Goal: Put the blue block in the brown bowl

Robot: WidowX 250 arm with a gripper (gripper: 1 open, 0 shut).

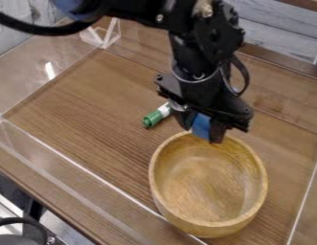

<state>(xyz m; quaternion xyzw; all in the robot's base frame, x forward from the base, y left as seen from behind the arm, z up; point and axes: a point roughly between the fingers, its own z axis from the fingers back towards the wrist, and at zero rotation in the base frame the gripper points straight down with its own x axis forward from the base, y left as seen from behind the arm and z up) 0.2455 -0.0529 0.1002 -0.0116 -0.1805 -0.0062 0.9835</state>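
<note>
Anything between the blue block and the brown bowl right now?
Nothing visible. The gripper is shut on the blue block, which hangs over the far rim of the brown bowl. The bowl looks empty inside. The green-and-white marker lies on the table to the left, clear of the path.

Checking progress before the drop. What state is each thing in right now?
gripper: shut on the blue block, over the bowl's far rim.
blue block: held, not yet in the bowl.
brown bowl: upright, empty.
marker pen: lying on the table, capped.
</note>
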